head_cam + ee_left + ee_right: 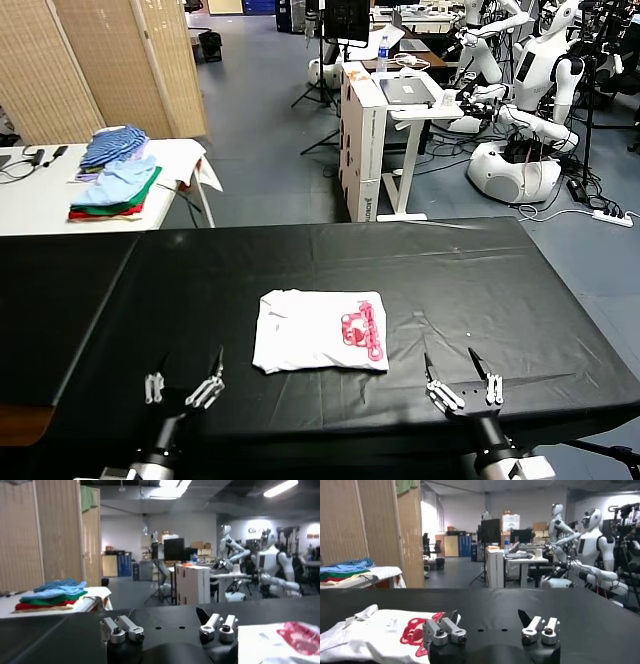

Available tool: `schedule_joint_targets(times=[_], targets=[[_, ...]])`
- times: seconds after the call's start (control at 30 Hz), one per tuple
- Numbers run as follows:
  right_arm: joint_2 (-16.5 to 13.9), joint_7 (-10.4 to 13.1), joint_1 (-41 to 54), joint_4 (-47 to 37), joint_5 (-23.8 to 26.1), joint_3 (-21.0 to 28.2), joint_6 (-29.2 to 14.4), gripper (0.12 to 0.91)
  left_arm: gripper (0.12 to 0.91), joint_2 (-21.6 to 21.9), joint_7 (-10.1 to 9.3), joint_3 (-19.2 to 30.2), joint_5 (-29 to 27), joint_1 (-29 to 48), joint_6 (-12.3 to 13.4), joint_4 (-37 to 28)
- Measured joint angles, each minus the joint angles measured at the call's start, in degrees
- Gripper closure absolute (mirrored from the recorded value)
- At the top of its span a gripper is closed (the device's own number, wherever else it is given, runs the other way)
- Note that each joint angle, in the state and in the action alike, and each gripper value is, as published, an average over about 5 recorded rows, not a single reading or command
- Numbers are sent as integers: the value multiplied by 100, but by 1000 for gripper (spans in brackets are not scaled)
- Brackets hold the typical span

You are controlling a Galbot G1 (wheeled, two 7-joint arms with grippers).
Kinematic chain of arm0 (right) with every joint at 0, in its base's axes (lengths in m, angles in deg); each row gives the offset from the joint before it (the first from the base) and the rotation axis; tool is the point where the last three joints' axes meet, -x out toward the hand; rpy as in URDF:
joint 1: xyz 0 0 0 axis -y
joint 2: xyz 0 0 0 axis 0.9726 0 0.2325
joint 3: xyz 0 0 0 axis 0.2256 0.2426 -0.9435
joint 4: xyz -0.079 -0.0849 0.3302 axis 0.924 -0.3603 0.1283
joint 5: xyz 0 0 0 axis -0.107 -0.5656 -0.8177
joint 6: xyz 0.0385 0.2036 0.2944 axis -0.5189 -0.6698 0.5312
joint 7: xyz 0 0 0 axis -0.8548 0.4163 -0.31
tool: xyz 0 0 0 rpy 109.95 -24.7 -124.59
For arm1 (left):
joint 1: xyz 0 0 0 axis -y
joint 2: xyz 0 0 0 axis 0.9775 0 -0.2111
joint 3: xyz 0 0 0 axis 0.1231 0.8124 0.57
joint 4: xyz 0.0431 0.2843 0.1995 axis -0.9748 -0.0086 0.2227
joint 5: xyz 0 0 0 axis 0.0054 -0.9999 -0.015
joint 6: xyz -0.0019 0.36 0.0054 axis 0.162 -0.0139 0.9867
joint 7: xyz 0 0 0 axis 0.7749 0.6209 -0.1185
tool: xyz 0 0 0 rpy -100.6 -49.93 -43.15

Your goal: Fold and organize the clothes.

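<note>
The black tabletop point(480, 270) carries a white T-shirt point(318, 331), folded into a compact rectangle and lying flat near its middle, with its pink-red print point(362, 328) facing up on the robot's right side. Both arms sit low at the near edge. The left tool point(185, 382) hovers just off the shirt's near left corner, fingers spread apart and holding nothing. The right tool point(460, 385) hangs off the near right corner, likewise spread and empty.
</note>
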Motion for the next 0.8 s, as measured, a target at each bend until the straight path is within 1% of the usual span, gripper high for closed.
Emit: schedule_joint_targets(times=[0.23, 0.5, 0.8], targets=[[-2, -7, 17, -43, 12, 2, 14, 118, 123, 0, 13, 25, -106, 21, 225, -108], [-5, -25, 67, -54, 12, 21, 34, 118, 123, 16, -77, 17, -197, 65, 275, -139], [-5, -33, 67, -81, 13, 46, 45, 118, 123, -48, -75, -15, -342, 57, 340, -142]])
